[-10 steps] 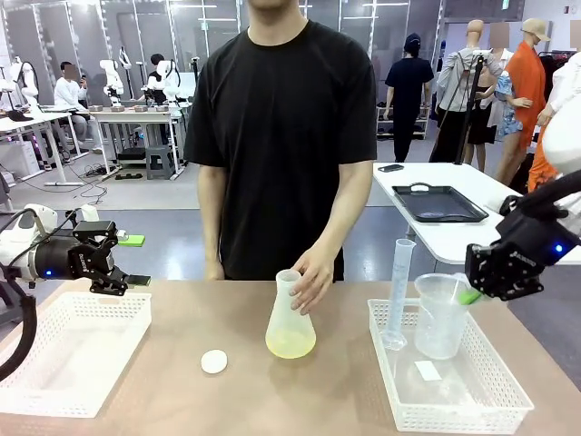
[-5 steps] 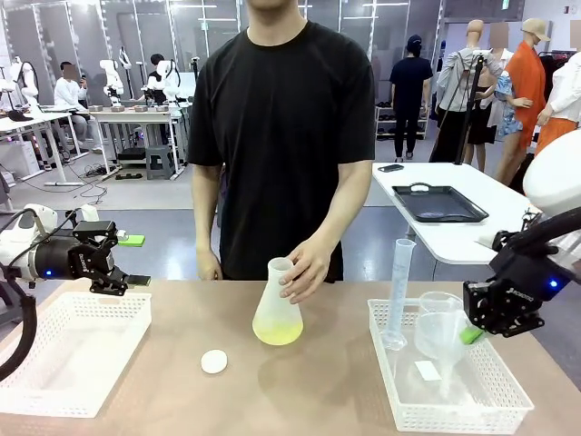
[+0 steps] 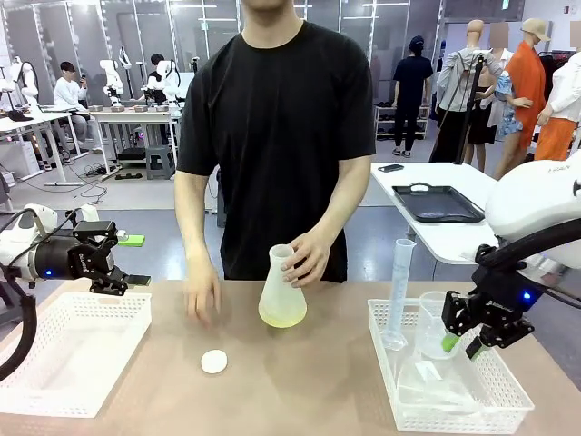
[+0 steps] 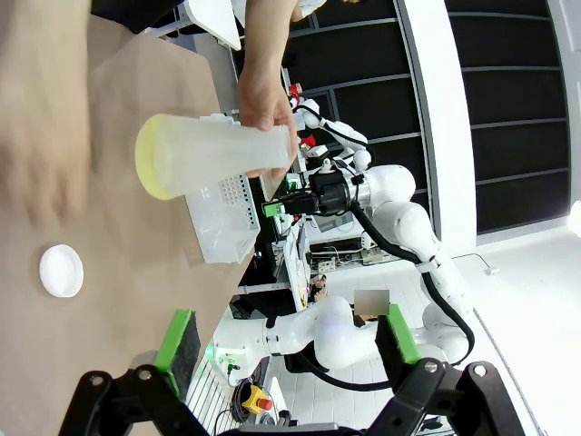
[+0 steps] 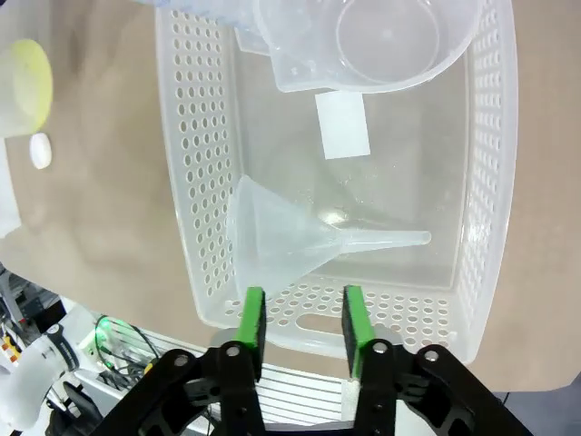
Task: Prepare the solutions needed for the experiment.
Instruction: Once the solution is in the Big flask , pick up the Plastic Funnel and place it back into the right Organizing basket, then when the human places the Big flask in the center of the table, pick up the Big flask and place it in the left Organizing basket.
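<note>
Nearly upright, neck skyward, the flask pools solutions at bottom.

Front view: a small white round cap lies on the brown table at lower centre, a white perforated basket stands at lower left, and a black tray rests on a white table at middle right. A second perforated basket at lower right holds an upright graduated cylinder and a clear beaker. Right wrist view: a clear funnel lies on its side at centre, a white slip above it.
</note>
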Tool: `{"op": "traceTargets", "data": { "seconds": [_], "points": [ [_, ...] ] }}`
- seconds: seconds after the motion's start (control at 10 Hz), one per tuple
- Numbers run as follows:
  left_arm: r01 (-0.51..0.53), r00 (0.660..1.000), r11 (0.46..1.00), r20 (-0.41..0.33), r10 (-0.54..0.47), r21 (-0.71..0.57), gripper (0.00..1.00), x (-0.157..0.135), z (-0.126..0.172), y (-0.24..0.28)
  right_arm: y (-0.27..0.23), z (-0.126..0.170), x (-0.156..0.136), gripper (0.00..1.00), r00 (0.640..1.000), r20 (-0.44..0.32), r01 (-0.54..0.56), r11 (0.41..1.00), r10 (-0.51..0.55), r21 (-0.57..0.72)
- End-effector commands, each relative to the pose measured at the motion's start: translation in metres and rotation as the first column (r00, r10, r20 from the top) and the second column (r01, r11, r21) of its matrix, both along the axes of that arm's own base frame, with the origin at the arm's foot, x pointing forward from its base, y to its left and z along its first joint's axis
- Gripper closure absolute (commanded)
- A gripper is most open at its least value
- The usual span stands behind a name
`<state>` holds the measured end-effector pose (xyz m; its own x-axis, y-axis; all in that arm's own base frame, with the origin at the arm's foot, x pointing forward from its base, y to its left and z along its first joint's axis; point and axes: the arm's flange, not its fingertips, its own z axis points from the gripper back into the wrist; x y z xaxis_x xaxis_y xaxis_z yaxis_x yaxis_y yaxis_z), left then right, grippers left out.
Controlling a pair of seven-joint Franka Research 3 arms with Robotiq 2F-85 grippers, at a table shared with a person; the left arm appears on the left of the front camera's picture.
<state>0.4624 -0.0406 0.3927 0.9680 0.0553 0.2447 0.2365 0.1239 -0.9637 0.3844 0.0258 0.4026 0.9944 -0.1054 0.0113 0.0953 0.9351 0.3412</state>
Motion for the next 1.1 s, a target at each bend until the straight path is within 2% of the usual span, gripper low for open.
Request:
{"op": "traceTargets", "data": {
  "seconds": [0.0, 0.1, 1.0],
  "points": [
    [0.0, 1.0, 1.0, 0.009, 0.0, 0.0, 0.0, 0.0, 0.0, 0.0, 0.011, 0.0, 0.012, 0.38, 0.999, 0.003, 0.046, 0.997, -0.045, -0.055],
    [0.0, 1.0, 1.0, 0.009, 0.0, 0.0, 0.0, 0.0, 0.0, 0.0, 0.0, 0.0, 0.0, 0.38, 1.0, 0.0, 0.0, 1.0, 0.0, 0.0],
    [0.0, 1.0, 1.0, 0.009, 0.0, 0.0, 0.0, 0.0, 0.0, 0.0, 0.0, 0.0, 0.0, 0.38, 1.0, 0.0, 0.0, 1.0, 0.0, 0.0]
  ]
}}
